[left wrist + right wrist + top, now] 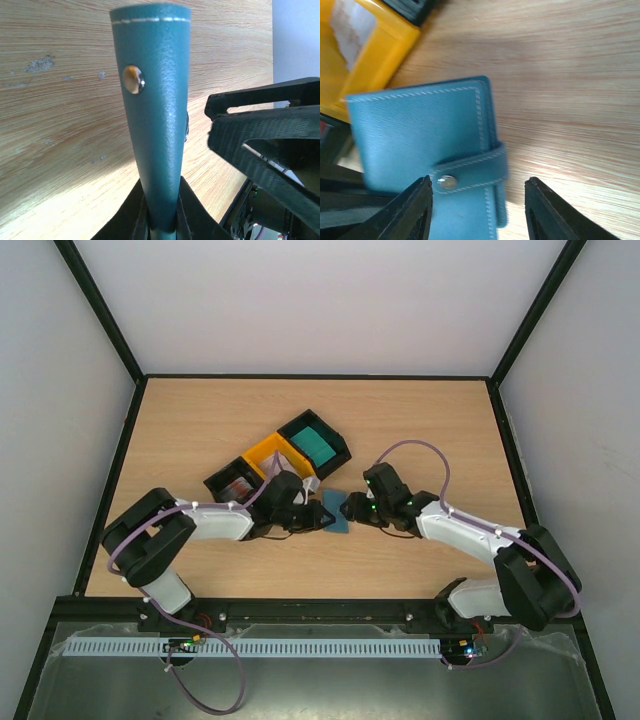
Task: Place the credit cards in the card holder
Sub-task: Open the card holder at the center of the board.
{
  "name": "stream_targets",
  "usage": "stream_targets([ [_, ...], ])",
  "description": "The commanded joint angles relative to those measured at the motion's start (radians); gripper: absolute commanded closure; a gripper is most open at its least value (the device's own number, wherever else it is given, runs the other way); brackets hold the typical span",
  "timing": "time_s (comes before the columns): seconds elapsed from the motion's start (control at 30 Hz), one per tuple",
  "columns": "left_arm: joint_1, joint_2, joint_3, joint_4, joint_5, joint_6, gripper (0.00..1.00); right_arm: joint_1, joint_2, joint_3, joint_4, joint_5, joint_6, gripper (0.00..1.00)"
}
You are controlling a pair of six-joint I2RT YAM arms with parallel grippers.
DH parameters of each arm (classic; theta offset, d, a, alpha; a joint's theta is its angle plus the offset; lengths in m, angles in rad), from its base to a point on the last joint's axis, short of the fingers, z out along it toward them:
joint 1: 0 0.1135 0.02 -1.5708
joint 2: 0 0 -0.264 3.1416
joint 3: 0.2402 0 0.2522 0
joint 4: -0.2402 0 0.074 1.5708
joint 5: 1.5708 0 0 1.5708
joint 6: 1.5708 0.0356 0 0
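We hold the card holder (337, 512) at the centre of the top view, between the two wrists, one edge pinched tight in our left gripper (161, 222). It looks light, a soft grained leather that should flex rather than slip. Our right gripper (477, 200) stands spread to either side of the snap tab (470, 172), the sensible place to grip. The yellow tray (380, 55) crowds the upper left, while bare table (570, 75) fills the right
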Motion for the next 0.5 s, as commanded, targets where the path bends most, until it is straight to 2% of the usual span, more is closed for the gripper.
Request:
stream_targets([
  [0.0,0.001,-0.028,0.030,-0.025,-0.010,0.047,0.97,0.017,-0.016,0.040,0.002,-0.026,0.031,0.49],
  [0.17,0.000,-0.034,0.031,-0.002,0.008,0.042,0.97,0.033,0.047,0.069,-0.021,-0.006,0.022,0.46],
  [0.33,-0.001,-0.051,0.021,-0.005,-0.008,0.040,0.98,0.038,0.088,0.080,-0.092,0.075,0.008,0.47],
  [0.47,-0.001,-0.071,0.019,-0.028,-0.043,0.043,0.98,0.038,0.095,0.070,-0.189,0.208,0.003,0.51],
])
